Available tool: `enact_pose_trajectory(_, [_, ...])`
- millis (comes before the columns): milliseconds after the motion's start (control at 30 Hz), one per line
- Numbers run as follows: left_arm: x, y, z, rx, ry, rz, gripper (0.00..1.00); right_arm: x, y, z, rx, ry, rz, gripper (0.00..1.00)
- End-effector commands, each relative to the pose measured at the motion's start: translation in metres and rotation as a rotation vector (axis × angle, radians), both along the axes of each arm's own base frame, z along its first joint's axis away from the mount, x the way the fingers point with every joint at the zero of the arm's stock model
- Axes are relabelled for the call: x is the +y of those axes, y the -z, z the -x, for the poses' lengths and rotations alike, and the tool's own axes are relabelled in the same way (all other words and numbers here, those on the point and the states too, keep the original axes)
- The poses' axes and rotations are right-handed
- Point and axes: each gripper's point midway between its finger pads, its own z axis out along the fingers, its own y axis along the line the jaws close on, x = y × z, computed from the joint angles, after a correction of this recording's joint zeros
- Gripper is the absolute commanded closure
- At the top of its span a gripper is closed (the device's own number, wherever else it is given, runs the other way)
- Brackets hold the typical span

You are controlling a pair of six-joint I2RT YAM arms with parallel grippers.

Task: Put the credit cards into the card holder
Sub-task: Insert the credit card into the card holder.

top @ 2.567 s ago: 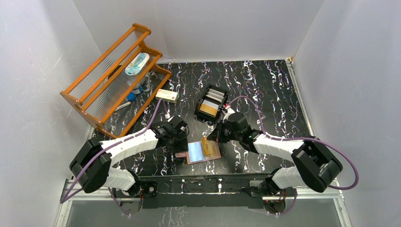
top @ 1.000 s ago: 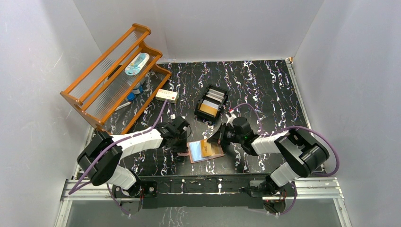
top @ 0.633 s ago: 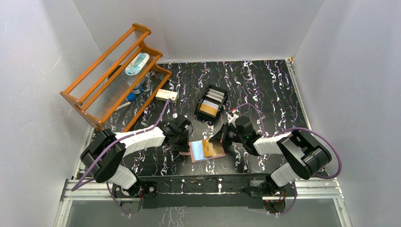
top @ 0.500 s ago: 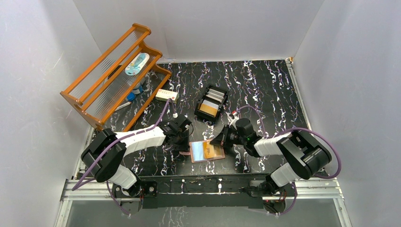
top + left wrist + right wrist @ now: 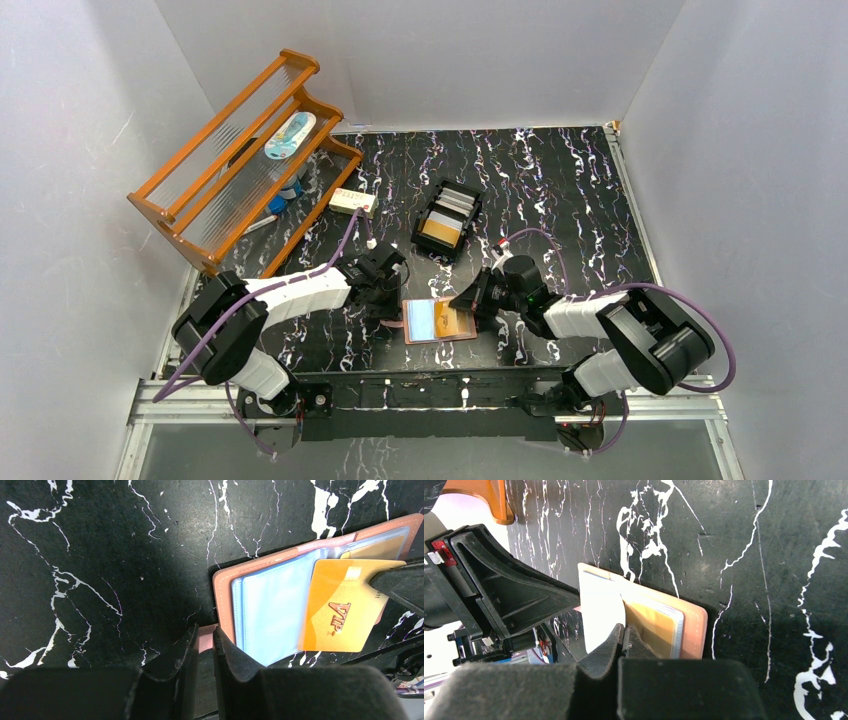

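The card holder [image 5: 420, 322] lies open near the table's front edge, its clear sleeves facing up. My left gripper [image 5: 392, 314] is shut on its snap tab [image 5: 206, 641] at the holder's [image 5: 265, 610] left side. My right gripper [image 5: 471, 304] is shut on a gold-orange credit card [image 5: 345, 610] marked VIP, holding it by its right corner. This card lies slanted over the sleeves. Another gold card [image 5: 375, 547] sits inside a sleeve behind it. In the right wrist view the held card [image 5: 601, 610] glares white ahead of the shut gripper [image 5: 624, 632], over the holder [image 5: 693, 627].
A black slotted tray [image 5: 446, 220] with more cards stands behind the holder. A small white-and-red box [image 5: 353, 202] lies to its left. A wooden rack [image 5: 240, 165] holding small items fills the back left corner. White walls enclose the table.
My right gripper has drawn slightly toward the front right with the gold card, which now lies flatter over the holder. The left gripper has come down and closed on the tab, and the holder has barely shifted.
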Motion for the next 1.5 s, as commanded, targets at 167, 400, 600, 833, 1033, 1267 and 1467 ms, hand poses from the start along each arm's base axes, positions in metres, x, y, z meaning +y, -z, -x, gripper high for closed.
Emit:
enact_pose_trajectory(167, [-0.001, 0.025, 0.006, 0.040, 0.004, -0.018, 0.85, 0.015, -0.004, 0.007, -0.026, -0.085, -0.090, 1.00])
enact_pose_trajectory(400, [-0.004, 0.025, 0.012, 0.068, -0.012, 0.014, 0.84, 0.023, -0.010, 0.001, -0.039, -0.077, -0.106, 1.00])
enact_pose_trajectory(600, [-0.002, 0.026, 0.016, 0.081, -0.055, 0.026, 0.84, 0.024, -0.002, 0.002, -0.007, -0.056, -0.065, 0.88])
enact_pose_trajectory(833, [0.011, 0.036, 0.024, 0.111, -0.107, -0.015, 0.87, -0.019, -0.007, -0.009, -0.026, 0.031, 0.257, 0.59])
enact_pose_trajectory(1033, [0.007, 0.032, 0.023, 0.099, -0.138, 0.025, 0.87, -0.022, -0.015, -0.001, -0.020, 0.002, 0.286, 0.54])
enact_pose_trajectory(1267, [0.009, 0.030, 0.024, 0.094, -0.158, 0.036, 0.87, -0.009, -0.006, 0.007, 0.015, -0.025, 0.297, 0.54])
enact_pose_trajectory(1467, [0.009, 0.031, 0.025, 0.100, -0.167, 0.039, 0.87, 0.004, -0.001, 0.015, 0.035, -0.042, 0.300, 0.55])
